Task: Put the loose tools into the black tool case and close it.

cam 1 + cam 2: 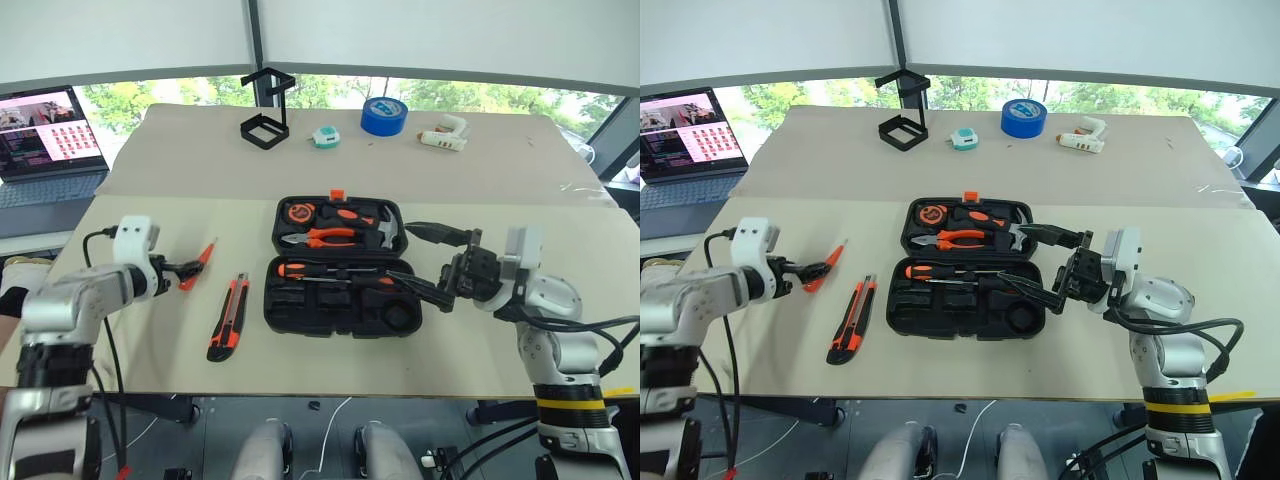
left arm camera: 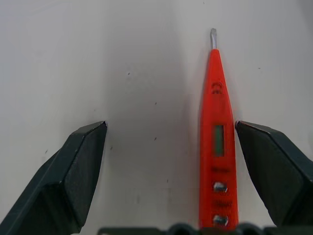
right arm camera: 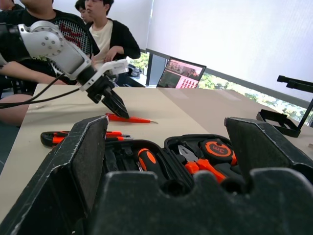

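Observation:
The black tool case [image 1: 340, 300] lies open at the table's middle, with pliers and an orange-and-black screwdriver [image 1: 320, 271] in its slots. A small all-orange screwdriver [image 2: 217, 147] rests on the table between the fingers of my left gripper [image 1: 187, 269], which is open; it lies nearer one finger [image 2: 279, 171] and I cannot tell whether they touch. An orange-and-black utility knife [image 1: 228, 318] lies between that screwdriver and the case. My right gripper [image 1: 432, 264] hovers open at the case's right edge, pointing across it, with nothing in it.
At the table's far side stand a black open-frame stand [image 1: 266, 108], a small teal tape measure [image 1: 326, 137], a big blue tape roll [image 1: 383, 116] and a white glue gun [image 1: 444, 134]. A laptop [image 1: 45, 135] sits at the far left. People [image 3: 98, 34] sit beyond the left edge.

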